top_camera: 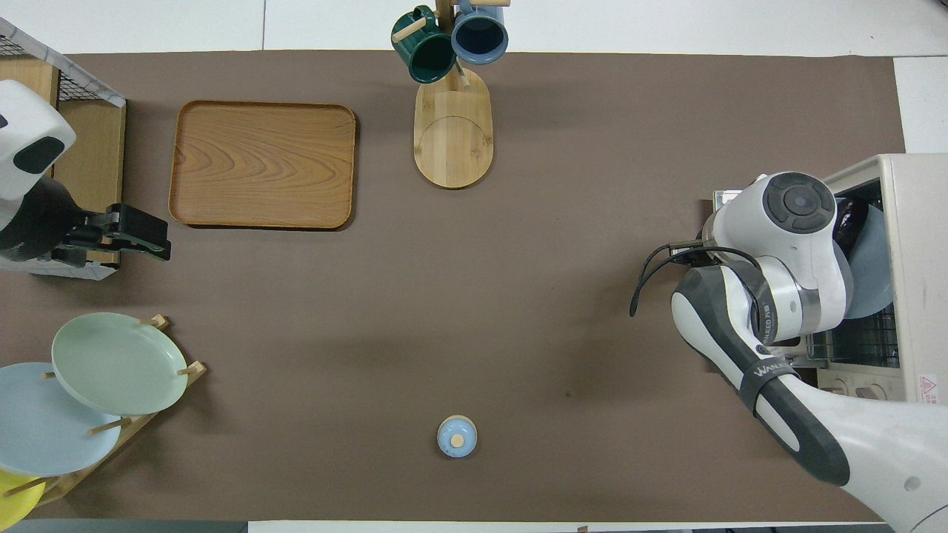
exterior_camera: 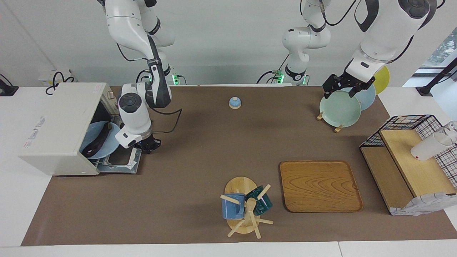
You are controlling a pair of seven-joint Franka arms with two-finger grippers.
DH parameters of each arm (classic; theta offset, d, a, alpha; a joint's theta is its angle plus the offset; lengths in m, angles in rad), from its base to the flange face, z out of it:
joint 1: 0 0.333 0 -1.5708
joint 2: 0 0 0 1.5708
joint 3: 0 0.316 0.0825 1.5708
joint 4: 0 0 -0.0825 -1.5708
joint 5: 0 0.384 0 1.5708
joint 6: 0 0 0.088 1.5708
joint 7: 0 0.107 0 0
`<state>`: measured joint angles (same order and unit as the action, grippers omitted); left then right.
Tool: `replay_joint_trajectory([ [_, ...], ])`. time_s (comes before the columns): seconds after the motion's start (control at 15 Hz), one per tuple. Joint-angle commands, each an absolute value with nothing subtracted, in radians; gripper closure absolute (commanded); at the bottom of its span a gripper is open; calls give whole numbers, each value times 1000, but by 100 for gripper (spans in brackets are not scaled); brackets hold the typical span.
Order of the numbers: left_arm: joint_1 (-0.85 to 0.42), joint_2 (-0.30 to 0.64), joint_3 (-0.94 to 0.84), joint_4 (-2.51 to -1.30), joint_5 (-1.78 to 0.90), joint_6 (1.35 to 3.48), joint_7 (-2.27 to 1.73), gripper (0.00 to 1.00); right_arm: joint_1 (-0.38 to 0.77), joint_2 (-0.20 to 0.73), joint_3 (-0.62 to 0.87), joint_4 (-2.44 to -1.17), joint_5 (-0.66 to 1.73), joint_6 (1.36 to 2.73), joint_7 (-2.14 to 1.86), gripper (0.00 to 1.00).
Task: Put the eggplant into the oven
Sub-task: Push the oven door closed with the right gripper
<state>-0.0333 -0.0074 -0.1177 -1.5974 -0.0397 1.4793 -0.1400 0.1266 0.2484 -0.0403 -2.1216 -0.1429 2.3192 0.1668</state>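
One eggplant (exterior_camera: 101,137) on blue plate (exterior_camera: 93,132) inside oven (exterior_camera: 57,125), beside right gripper (exterior_camera: 148,145) w/ fingers unreadable; left gripper (exterior_camera: 341,87) open beside plate rack (exterior_camera: 337,127)

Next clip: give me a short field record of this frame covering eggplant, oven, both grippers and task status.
eggplant: lying on a blue plate inside the oven
oven: at the right arm's end of the table, door dropped open
right gripper: low over the open door, in front of the oven mouth, holding nothing visible
left gripper: waiting, raised beside the plate rack
task status: eggplant is in, door not yet closed
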Motion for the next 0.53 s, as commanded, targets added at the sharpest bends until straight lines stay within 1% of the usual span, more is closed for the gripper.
replay_joint_trajectory([
  [0.0, -21, -14, -127, -1589, -23, 1463, -129, 0, 130, 244, -37, -2132, -139, 2315, 183, 100],
  [0.27, -21, -14, -127, -1589, -23, 1463, -129, 0, 130, 242, -38, -2131, -254, 2269, 181, 100],
  [0.47, -21, -14, -127, -1589, -23, 1462, -129, 0, 132, 241, -38, -2123, -267, 2243, 181, 100],
])
